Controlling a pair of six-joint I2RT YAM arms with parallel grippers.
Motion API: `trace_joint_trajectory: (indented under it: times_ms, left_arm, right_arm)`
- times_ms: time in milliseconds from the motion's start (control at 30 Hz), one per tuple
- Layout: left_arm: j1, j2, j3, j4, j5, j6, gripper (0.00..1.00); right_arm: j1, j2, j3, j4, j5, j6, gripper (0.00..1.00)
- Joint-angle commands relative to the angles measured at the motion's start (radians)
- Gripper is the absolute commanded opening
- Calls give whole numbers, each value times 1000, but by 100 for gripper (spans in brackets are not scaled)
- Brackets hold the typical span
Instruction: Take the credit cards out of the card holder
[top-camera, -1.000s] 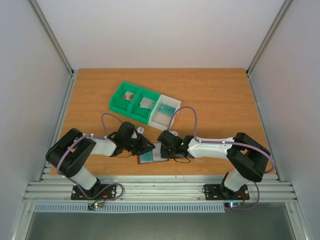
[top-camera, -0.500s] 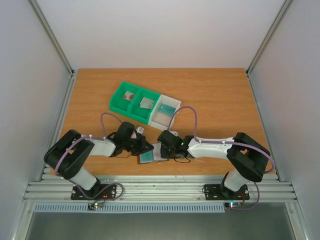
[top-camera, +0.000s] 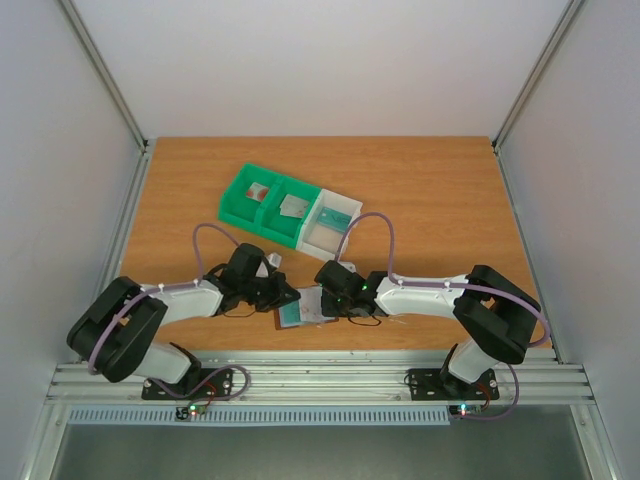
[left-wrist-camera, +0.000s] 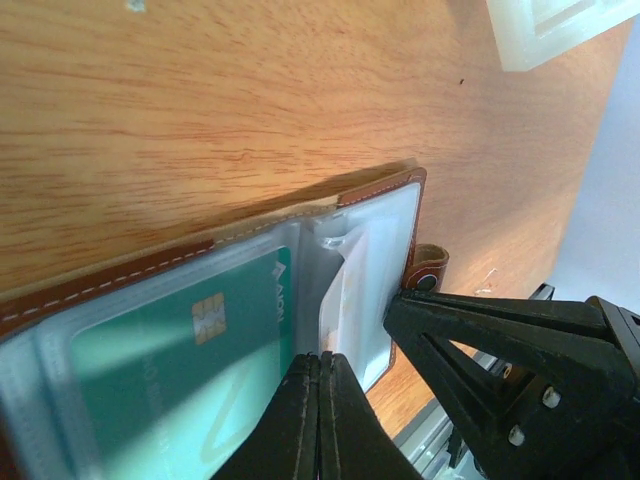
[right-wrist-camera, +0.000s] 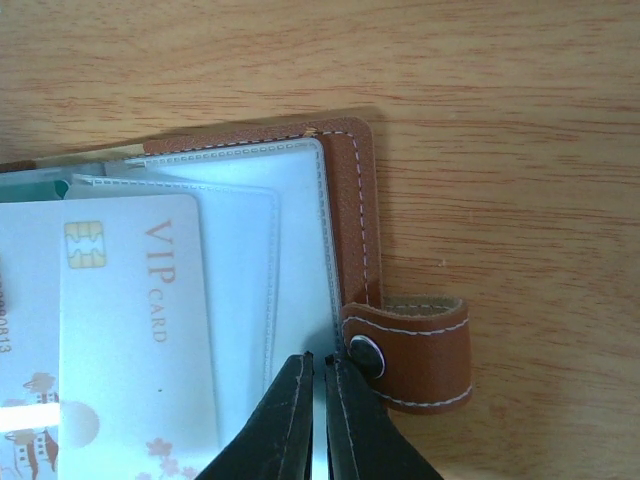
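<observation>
We note wooden table (top-camera: 440, 200), white walls (top-camera: 320, 60), card holder (top-camera: 300, 310) open under both fingertips, long axis running left gripper (left-wrist-camera: 320, 358) to right gripper (right-wrist-camera: 320, 358), tab (right-wrist-camera: 415, 350) beside the right, both pairs closed, grip indeterminable.

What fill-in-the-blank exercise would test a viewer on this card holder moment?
The card holder lies ___ on the table. The pale card in the right wrist view reads ___ CARD. The chip card in the left wrist view is ___. The bin beside the two green bins is ___.
Missing: open; VIP; green; white.
</observation>
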Motion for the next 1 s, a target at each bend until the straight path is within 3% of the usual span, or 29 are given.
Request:
trace_joint_trajectory:
  times_ms: [0, 333, 700, 967]
  left_arm:
    - [12, -47, -14, -43, -27, 27, 0]
    - [26, -119, -12, -92, -35, 38, 0]
    - [56, -216, 21, -275, -84, 107, 0]
    - [65, -312, 37, -357, -110, 114, 0]
  right_arm:
    - [1, 7, -24, -39, 20, 13, 6]
    - [1, -26, -20, -53, 43, 7, 6]
    - [1, -71, -24, -58, 57, 5, 7]
    - [1, -195, -28, -39, 13, -12, 15]
